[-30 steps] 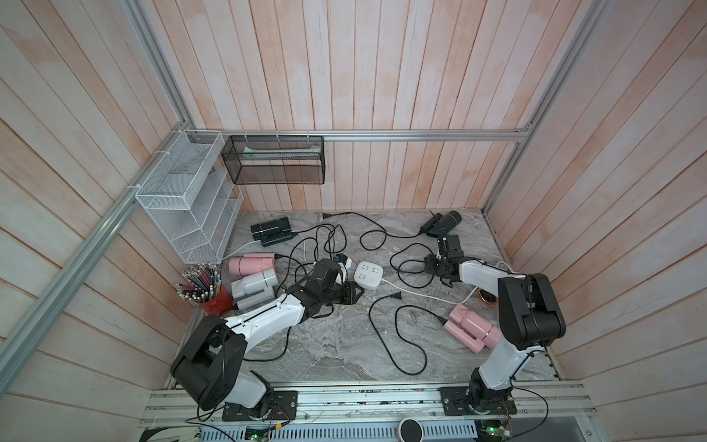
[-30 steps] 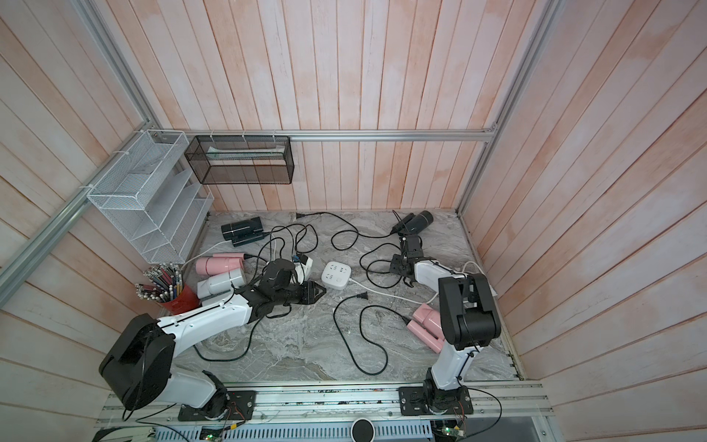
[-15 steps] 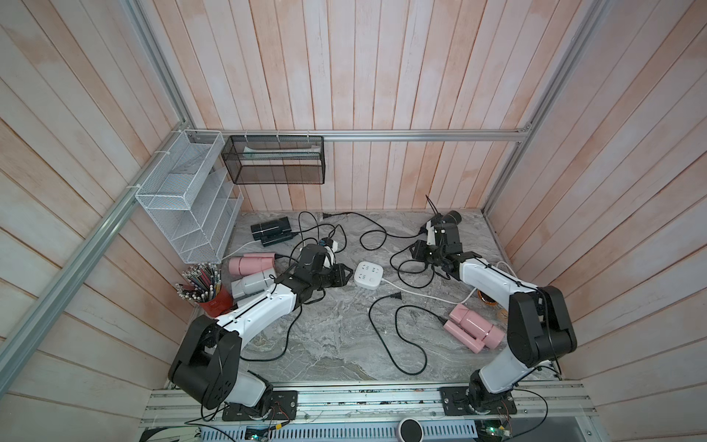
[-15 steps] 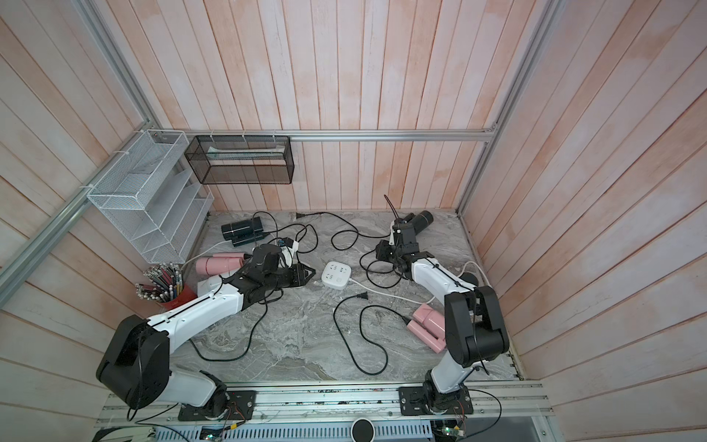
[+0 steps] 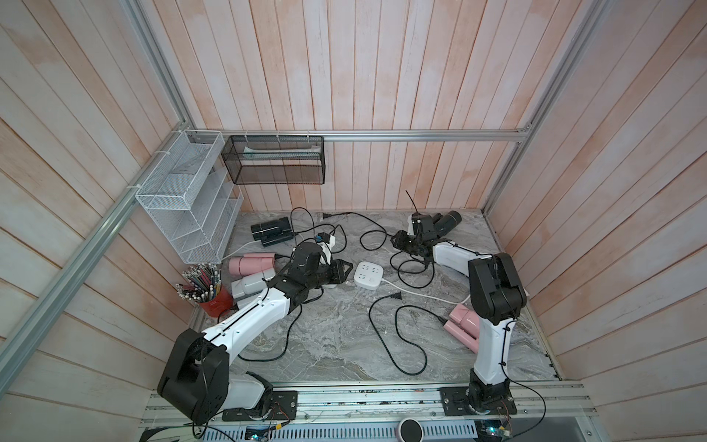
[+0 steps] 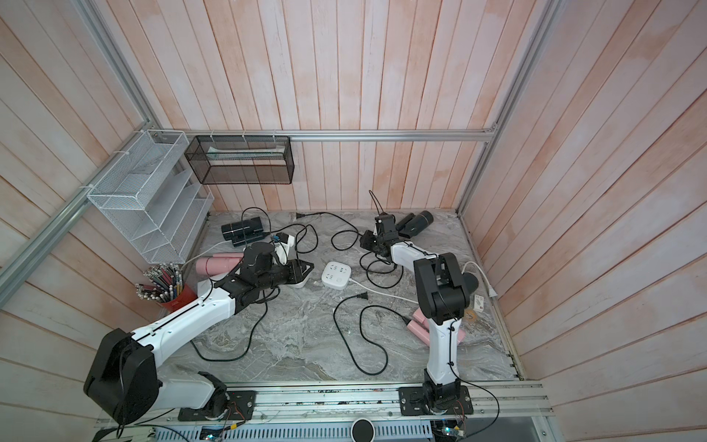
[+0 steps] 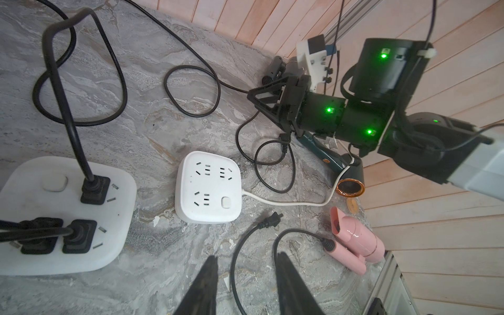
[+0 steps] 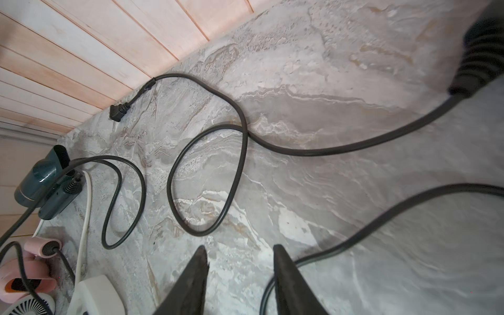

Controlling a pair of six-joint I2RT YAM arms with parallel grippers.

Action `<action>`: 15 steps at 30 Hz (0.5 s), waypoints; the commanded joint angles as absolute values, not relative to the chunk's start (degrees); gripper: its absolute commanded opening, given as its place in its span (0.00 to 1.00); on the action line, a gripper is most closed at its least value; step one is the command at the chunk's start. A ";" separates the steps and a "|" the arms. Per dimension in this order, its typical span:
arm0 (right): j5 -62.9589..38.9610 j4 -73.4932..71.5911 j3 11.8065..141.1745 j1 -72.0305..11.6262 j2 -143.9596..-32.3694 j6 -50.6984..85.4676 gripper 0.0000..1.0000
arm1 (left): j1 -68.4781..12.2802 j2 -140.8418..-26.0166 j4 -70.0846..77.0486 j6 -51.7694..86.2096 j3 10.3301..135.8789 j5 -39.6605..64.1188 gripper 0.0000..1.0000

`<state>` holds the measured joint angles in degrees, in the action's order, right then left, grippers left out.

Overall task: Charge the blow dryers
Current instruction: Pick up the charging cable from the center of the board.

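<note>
Lying nearest the arm bases, at the right arm's foot: one pink blow dryer [image 5: 461,323], handle folded, its black cord [image 5: 369,317] looping over the marble tabletop [image 5: 325,344] to a loose plug [image 5: 396,296].

Next out: white power strip [image 5: 368,274], all sockets empty, with the loose plug just beside it.

Left gripper [image 7: 246,256]: low over the tabletop near that strip, jaws partly open, nothing between them. Beside it is a second power strip [image 7: 30,201] with three black plugs [image 7: 94,189] seated.

Left edge: red cup of pencils [image 5: 208,292]; pale grey blow dryer [image 5: 252,285] and second pink blow dryer [image 5: 250,264], side by side.

Under the right arm: dark green blow dryer [image 7: 324,156] with a gold-rimmed nozzle.

Right gripper [image 8: 240,246]: above loose cords, jaws partly open, holding nothing.

Far end, near the back wall: black blow dryer [image 5: 271,231] at left, second black blow dryer [image 5: 445,222] at right.

On the walls: white mesh rack [image 5: 183,214], black mesh basket [image 5: 273,164].
</note>
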<state>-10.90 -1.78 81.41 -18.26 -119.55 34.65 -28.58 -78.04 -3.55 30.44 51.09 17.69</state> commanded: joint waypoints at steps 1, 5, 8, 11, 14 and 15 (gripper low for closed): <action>-12.04 -1.87 84.65 -18.98 -123.32 36.31 0.41 | -28.29 -76.24 -2.74 29.54 49.37 17.00 0.39; -12.29 -0.81 88.25 -19.25 -127.31 36.99 0.41 | -27.58 -75.50 -2.97 29.53 48.84 17.14 0.39; -13.07 -0.47 90.22 -19.42 -129.64 37.18 0.41 | -27.42 -75.15 -3.45 29.20 48.77 17.25 0.39; -13.45 -0.02 92.07 -19.60 -131.66 37.18 0.40 | -27.34 -74.74 -3.69 29.05 48.52 17.03 0.39; -13.70 0.59 93.92 -19.69 -133.27 37.00 0.38 | -27.17 -74.55 -4.10 29.03 48.26 16.88 0.39; -13.80 0.85 94.51 -19.73 -133.82 36.92 0.37 | -27.11 -74.53 -4.21 29.09 48.25 16.90 0.39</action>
